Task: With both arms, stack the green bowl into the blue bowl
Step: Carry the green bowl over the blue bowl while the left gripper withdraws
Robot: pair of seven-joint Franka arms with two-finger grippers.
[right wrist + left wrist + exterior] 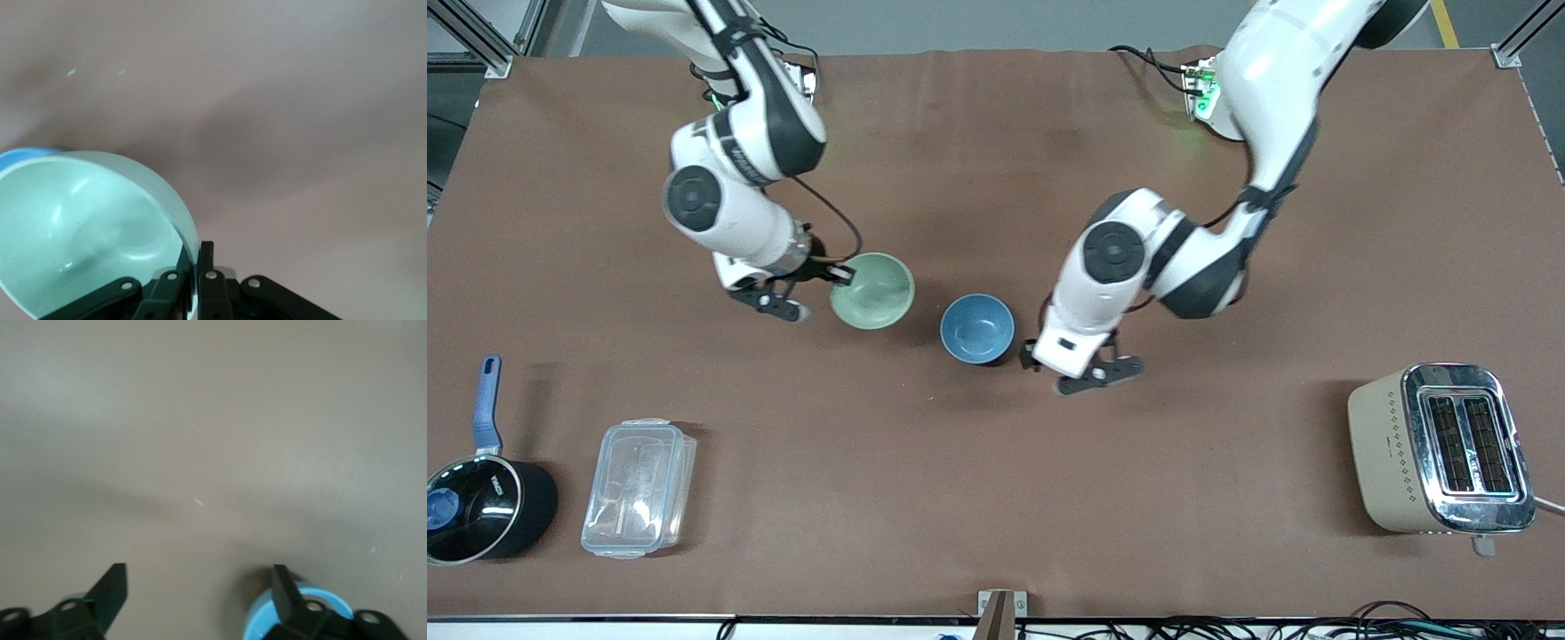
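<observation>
The pale green bowl (871,291) is mid-table, beside the blue bowl (976,328) and toward the right arm's end. My right gripper (841,275) is shut on the green bowl's rim. In the right wrist view (193,259) one finger is inside the rim and one outside; the green bowl (87,227) looks tilted, with a sliver of the blue bowl (20,157) showing past it. My left gripper (1065,363) is open and empty, well above the table beside the blue bowl toward the left arm's end. In the left wrist view (198,577) one finger stands over the blue bowl's edge (257,623).
A black saucepan with a blue handle (480,507) and a clear plastic container (638,487) stand near the front camera at the right arm's end. A beige toaster (1440,449) stands near the front camera at the left arm's end.
</observation>
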